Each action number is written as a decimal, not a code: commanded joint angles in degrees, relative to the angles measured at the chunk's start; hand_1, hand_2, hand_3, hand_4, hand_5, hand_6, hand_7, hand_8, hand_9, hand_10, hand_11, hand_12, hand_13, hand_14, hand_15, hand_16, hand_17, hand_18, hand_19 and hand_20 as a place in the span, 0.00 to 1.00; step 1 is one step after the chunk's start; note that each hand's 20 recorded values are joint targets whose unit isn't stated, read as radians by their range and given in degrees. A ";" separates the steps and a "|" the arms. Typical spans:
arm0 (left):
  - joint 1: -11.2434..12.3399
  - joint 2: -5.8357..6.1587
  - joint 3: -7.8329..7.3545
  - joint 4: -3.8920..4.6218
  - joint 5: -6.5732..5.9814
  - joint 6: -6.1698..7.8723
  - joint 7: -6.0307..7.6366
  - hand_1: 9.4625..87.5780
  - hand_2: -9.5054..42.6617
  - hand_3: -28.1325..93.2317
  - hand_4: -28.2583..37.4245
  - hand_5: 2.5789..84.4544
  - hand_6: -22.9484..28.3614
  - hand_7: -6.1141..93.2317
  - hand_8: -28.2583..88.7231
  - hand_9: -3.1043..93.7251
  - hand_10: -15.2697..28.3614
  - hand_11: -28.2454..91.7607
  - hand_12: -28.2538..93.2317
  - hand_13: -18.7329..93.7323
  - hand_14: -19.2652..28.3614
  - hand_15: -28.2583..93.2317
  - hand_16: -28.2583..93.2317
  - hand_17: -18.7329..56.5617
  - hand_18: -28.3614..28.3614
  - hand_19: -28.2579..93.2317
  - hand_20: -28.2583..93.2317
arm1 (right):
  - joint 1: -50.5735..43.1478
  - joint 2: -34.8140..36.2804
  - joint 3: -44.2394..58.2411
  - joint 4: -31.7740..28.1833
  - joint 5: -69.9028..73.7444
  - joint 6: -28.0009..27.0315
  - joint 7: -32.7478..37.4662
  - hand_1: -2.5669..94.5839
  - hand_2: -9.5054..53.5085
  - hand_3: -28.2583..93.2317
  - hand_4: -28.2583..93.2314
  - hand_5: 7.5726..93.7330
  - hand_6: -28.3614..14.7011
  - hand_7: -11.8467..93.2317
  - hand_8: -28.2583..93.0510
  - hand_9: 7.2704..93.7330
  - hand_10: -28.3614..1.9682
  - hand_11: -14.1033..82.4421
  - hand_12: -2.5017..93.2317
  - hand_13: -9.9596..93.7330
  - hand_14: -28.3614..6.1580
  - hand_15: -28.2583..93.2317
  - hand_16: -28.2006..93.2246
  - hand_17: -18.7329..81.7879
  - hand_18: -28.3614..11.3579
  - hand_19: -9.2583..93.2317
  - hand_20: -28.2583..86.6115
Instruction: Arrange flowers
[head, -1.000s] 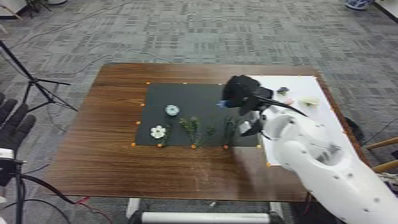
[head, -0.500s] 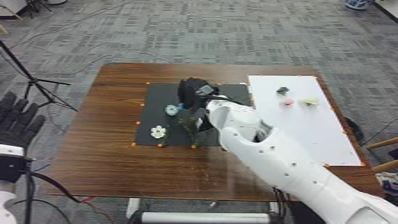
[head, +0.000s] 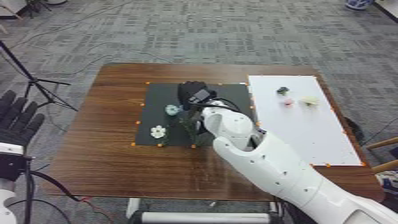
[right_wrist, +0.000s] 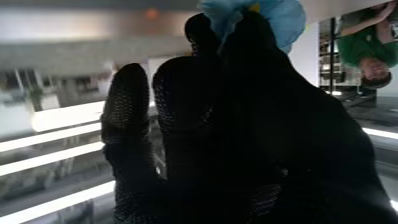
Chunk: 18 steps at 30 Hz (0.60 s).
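Observation:
My right hand (head: 192, 93) is over the dark mat (head: 153, 105), just beside a pale blue flower (head: 172, 109). In the right wrist view, a blue flower (right_wrist: 284, 22) is pinched at the fingertips of my right hand (right_wrist: 258, 115); its stem is hidden. A white flower (head: 158, 131) lies at the mat's lower left, with green stems partly covered by the arm. Pink (head: 288, 102), cream (head: 309, 101) and dark (head: 282, 91) blooms rest on the white sheet (head: 306, 132). My left hand (head: 19, 120) stands off the table's left side, fingers straight.
The brown table (head: 107, 170) extends around the mat, with small orange markers along the mat and sheet. A black tripod (head: 35, 80) stands on the floor to the left. My right arm crosses the table's front right part.
My right hand has gone left from the mat's right edge toward its middle, carrying the blue flower, and the white sheet's blooms are uncovered. My left hand has shifted slightly right.

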 joint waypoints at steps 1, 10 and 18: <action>0.24 -0.51 0.04 -0.33 -0.41 0.45 0.07 0.16 0.56 0.76 0.00 0.40 0.59 0.12 0.19 0.34 0.63 0.31 0.33 0.33 0.66 0.37 0.21 0.19 0.65 0.37 0.31 | -1.75 0.33 0.40 -2.14 -0.27 -4.00 2.66 0.68 0.00 0.74 0.00 0.74 0.68 0.37 0.23 0.89 0.71 0.25 0.44 0.79 0.71 0.70 0.57 0.51 0.15 0.84 0.56; 0.79 -0.87 -0.79 -0.52 -0.39 0.47 0.29 0.18 0.56 0.74 0.00 0.39 0.55 0.13 0.18 0.34 0.63 0.32 0.33 0.33 0.66 0.38 0.21 0.19 0.65 0.37 0.31 | -2.88 1.88 0.61 -4.14 -0.90 -4.34 4.45 0.59 0.00 0.79 0.00 0.70 0.67 0.32 0.12 0.77 0.59 0.33 0.27 0.77 0.66 0.71 0.54 0.49 0.13 0.83 0.54; 1.47 -0.81 -1.12 -0.74 -1.18 0.79 0.32 0.17 0.56 0.75 0.00 0.38 0.57 0.13 0.18 0.34 0.63 0.32 0.33 0.33 0.66 0.38 0.21 0.19 0.65 0.37 0.31 | -3.40 2.27 1.05 -4.46 -0.39 -3.95 5.55 0.58 0.00 0.79 0.00 0.66 0.64 0.31 0.12 0.67 0.51 0.31 0.20 0.74 0.63 0.72 0.53 0.49 0.13 0.83 0.54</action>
